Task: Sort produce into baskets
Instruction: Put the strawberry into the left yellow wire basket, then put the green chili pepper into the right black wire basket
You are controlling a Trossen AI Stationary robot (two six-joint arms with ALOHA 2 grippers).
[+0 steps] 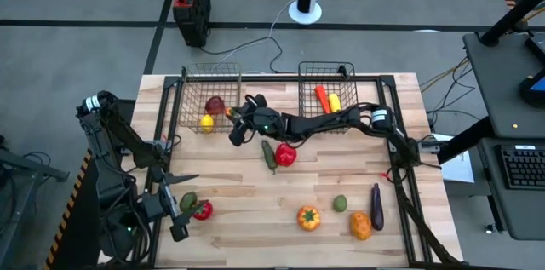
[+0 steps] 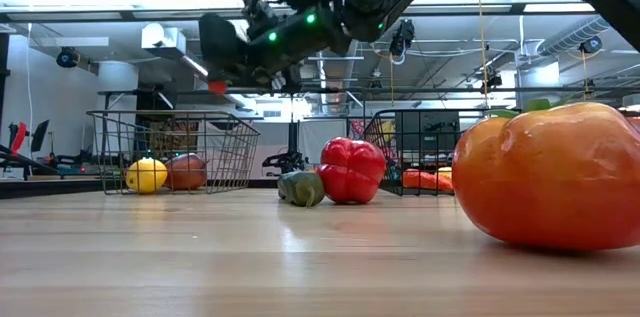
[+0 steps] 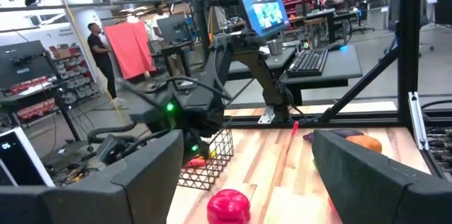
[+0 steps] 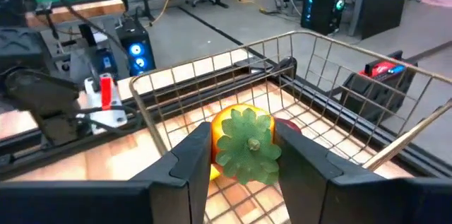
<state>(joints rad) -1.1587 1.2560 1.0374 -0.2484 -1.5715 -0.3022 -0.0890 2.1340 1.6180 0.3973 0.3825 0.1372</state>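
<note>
Right gripper (image 1: pixel 234 127) clamped on an orange fruit with green top (image 4: pixel 245 144) at the left basket (image 1: pixel 192 108); left gripper (image 1: pixel 180 206) waits wide apart near the bench (image 1: pixel 255 236) corner; four pieces are basketed, about eight remain loose.

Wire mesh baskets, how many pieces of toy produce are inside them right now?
4, possibly more hidden. The left dark wire mesh basket holds a yellow lemon and a dark red fruit; the right basket holds an orange carrot and a yellow piece.
</note>
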